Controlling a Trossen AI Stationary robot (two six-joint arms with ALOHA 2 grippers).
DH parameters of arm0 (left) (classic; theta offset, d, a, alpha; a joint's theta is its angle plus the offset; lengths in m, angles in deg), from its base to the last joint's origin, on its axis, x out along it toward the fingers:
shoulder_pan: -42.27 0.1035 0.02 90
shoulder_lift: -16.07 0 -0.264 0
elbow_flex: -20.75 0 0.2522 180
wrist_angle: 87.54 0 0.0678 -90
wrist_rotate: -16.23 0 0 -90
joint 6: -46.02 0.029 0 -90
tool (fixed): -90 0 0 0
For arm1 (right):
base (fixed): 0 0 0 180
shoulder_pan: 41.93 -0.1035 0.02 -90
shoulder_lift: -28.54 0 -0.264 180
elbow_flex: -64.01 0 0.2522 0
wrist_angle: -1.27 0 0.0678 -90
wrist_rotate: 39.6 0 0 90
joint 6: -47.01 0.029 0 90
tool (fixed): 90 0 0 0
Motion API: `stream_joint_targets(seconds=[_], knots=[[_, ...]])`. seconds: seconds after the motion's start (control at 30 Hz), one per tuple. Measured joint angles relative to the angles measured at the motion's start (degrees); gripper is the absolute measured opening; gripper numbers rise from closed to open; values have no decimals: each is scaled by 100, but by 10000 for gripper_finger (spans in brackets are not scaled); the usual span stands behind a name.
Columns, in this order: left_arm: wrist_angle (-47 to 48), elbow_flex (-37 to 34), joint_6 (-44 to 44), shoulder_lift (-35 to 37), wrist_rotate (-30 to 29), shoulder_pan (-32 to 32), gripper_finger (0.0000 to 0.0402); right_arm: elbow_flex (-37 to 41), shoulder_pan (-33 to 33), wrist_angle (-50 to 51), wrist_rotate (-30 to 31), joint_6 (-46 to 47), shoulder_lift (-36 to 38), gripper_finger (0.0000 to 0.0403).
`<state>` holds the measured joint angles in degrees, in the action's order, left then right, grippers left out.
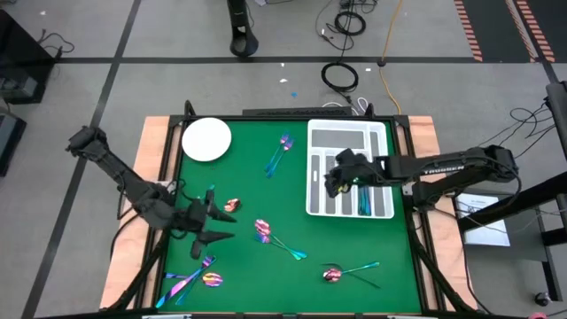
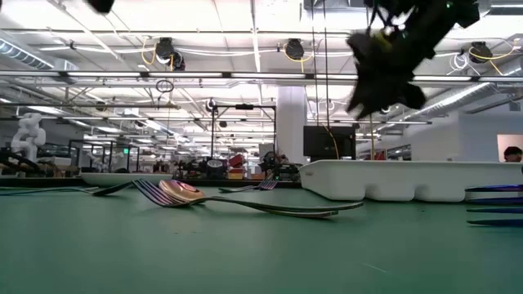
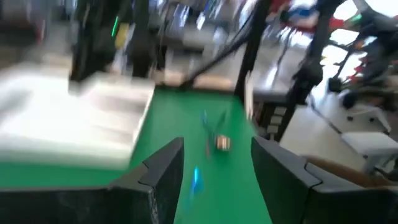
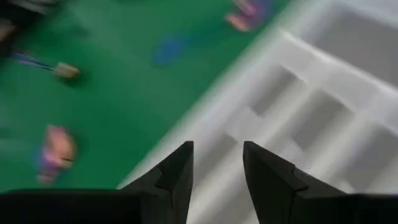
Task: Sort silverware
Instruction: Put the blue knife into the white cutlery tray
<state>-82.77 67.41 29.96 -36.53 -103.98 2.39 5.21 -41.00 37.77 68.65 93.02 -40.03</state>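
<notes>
The silverware lies scattered on the green table: a pair [image 1: 282, 152] at the far middle, a spoon [image 1: 232, 206] by my left gripper, pieces [image 1: 266, 232] at the centre, others [image 1: 335, 274] near the front edge, and a cluster [image 1: 190, 282] at the near left. A few blue pieces [image 1: 363, 202] lie in the white tray [image 1: 350, 137]. My left gripper [image 1: 220, 220] [image 3: 214, 146] hovers open over the table's left part with nothing between its fingers. My right gripper [image 1: 332, 182] [image 4: 217, 149] hangs open above the tray's left edge, also with nothing in it.
A round white plate [image 1: 206, 140] sits at the far left corner. In the low view the tray [image 2: 392, 180] stands at the right, with my right arm [image 2: 384, 65] above it and a fork and spoon [image 2: 188, 194] in front. Bare green cloth lies between the scattered pieces.
</notes>
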Motion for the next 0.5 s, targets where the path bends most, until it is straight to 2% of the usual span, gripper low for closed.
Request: stream_joint_targets(seconds=[0.13, 0.27, 0.37, 0.5], knots=[[1702, 470, -1862, -314, -279, -263, 189, 0, -398, -1339, 116, -809, 0, 130], [3253, 1263, -3335, -931, -93, -350, 189, 0, -688, -2152, 118, -1434, 0, 130], [4492, 1852, -4367, -1514, 487, -352, 189, 0, -840, -2325, 126, -1692, 0, 130], [5783, 2417, -5552, -2356, 1847, -354, 189, 0, -997, -2364, 142, -1859, -56, 130]])
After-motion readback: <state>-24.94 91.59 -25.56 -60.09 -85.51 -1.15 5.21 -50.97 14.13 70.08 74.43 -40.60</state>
